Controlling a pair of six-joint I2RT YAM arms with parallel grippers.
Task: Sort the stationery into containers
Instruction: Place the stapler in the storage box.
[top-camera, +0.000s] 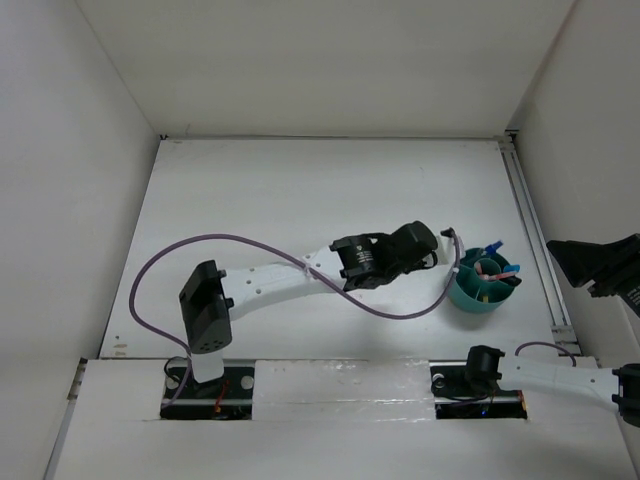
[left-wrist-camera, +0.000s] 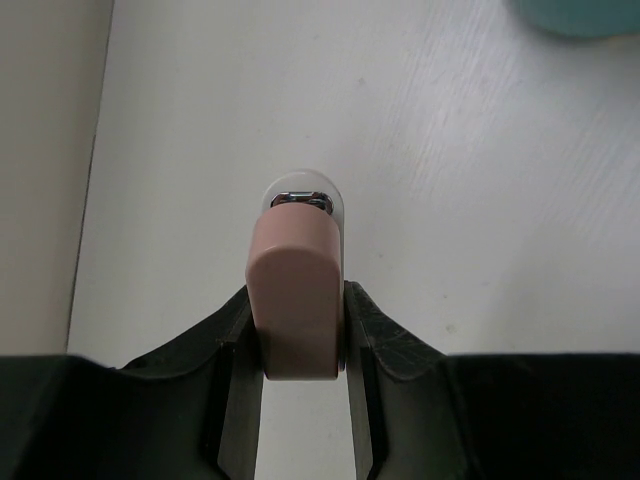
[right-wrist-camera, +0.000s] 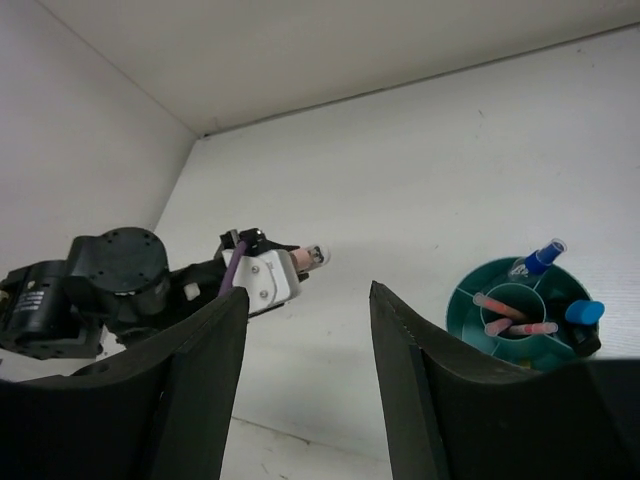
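Note:
My left gripper (left-wrist-camera: 297, 300) is shut on a pinkish block (left-wrist-camera: 295, 290) with a metal part and a white rounded end at its tip. It holds the block above the white table, left of the teal cup (top-camera: 466, 300). From the right wrist the block (right-wrist-camera: 312, 258) shows sticking out of the left fingers. The cup (right-wrist-camera: 462, 305) has divider walls and holds a clear bottle with a blue cap (right-wrist-camera: 540, 258), thin pink pencils (right-wrist-camera: 510, 310) and a blue-topped highlighter (right-wrist-camera: 584, 313). My right gripper (right-wrist-camera: 308, 292) stands open and empty, raised to the right of the cup.
White walls enclose the table on the left, back and right. A purple cable (top-camera: 190, 245) loops from the left arm's base over the table to its wrist. A metal rail (top-camera: 530, 220) runs along the right edge. The cup's rim (left-wrist-camera: 580, 15) shows at the top right of the left wrist view.

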